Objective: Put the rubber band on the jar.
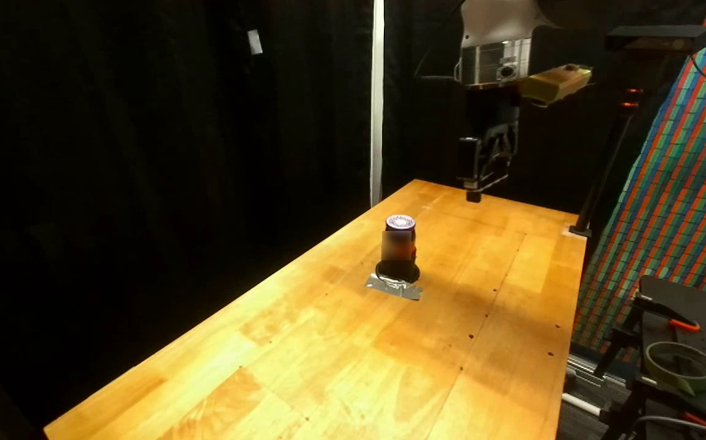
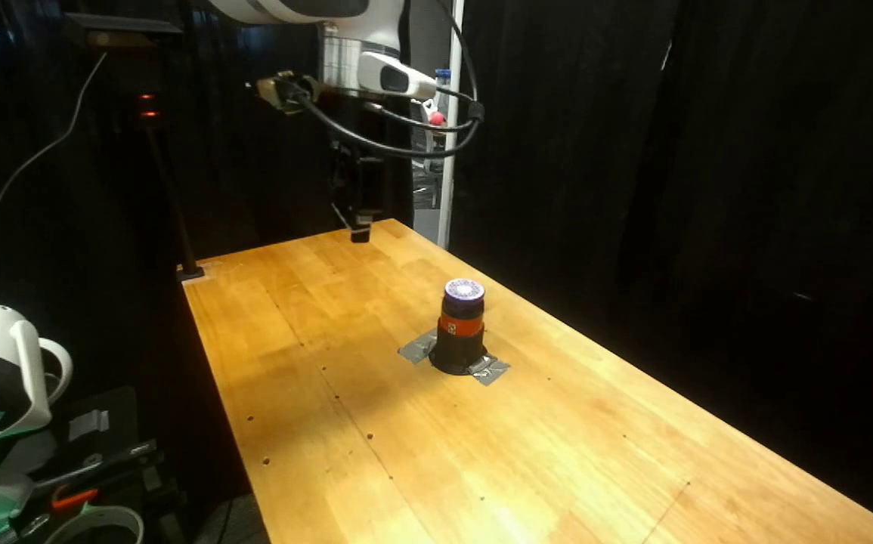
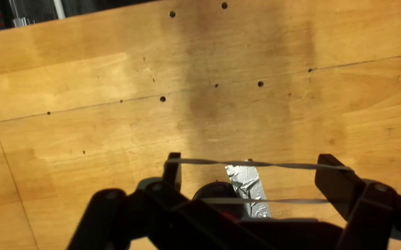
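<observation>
The jar, with a patterned white-and-purple lid and reddish-orange label, stands upright in a dark round base on the wooden table in both exterior views (image 1: 399, 244) (image 2: 462, 326). My gripper (image 3: 249, 159) is open, and a thin pale rubber band (image 3: 292, 165) is stretched around its two fingers in two strands. In both exterior views the gripper (image 1: 474, 195) (image 2: 360, 236) hangs above the table, apart from the jar, towards the table's far end. In the wrist view the dark base (image 3: 216, 189) shows partly behind the lower strand; the gripper hides most of the jar.
Grey tape strips (image 1: 393, 287) (image 2: 416, 346) fix the base to the table (image 2: 557, 453). A black camera stand (image 1: 597, 165) (image 2: 171, 196) rises at a far table corner. Dark curtains hang around the table. A side cart (image 1: 695, 330) holds a tape roll.
</observation>
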Robot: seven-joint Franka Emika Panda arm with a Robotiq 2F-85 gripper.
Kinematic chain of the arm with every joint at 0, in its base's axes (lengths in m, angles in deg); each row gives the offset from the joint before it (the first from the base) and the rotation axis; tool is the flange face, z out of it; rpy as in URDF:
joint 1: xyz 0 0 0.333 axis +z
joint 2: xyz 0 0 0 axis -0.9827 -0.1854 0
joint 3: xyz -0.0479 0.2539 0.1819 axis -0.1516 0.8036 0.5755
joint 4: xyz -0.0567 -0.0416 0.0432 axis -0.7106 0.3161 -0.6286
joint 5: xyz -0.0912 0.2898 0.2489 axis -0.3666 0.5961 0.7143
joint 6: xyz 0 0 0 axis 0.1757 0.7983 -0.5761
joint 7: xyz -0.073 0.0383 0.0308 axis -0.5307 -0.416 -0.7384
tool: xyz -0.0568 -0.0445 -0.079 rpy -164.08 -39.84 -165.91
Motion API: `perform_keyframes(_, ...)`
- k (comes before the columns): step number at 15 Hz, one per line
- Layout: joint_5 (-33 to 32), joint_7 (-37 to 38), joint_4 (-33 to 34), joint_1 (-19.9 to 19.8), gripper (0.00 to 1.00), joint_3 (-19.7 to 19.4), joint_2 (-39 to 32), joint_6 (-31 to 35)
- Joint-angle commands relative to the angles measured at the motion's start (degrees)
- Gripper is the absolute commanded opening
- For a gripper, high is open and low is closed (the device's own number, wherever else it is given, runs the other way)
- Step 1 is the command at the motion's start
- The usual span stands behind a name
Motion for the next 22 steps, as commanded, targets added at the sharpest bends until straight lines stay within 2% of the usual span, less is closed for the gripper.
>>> perform_keyframes(1, -4.8, 0.6, 14.5, 1.8, 1.0, -2.0, -12.8, -0.7)
perform_keyframes(7, -4.5, -2.0, 33.4, 4.1, 1.0, -6.1, -30.2, -0.3)
perform_keyframes(12, -3.7, -3.3, 48.0, 5.0, 1.0, -8.8, -41.4, -4.2)
perform_keyframes(18, -1.7, -6.5, 57.7, 4.0, 1.0, -9.4, -48.6, -10.9)
perform_keyframes(22, 0.5, -8.9, 60.2, 2.9, 1.0, -8.8, -50.8, -14.7)
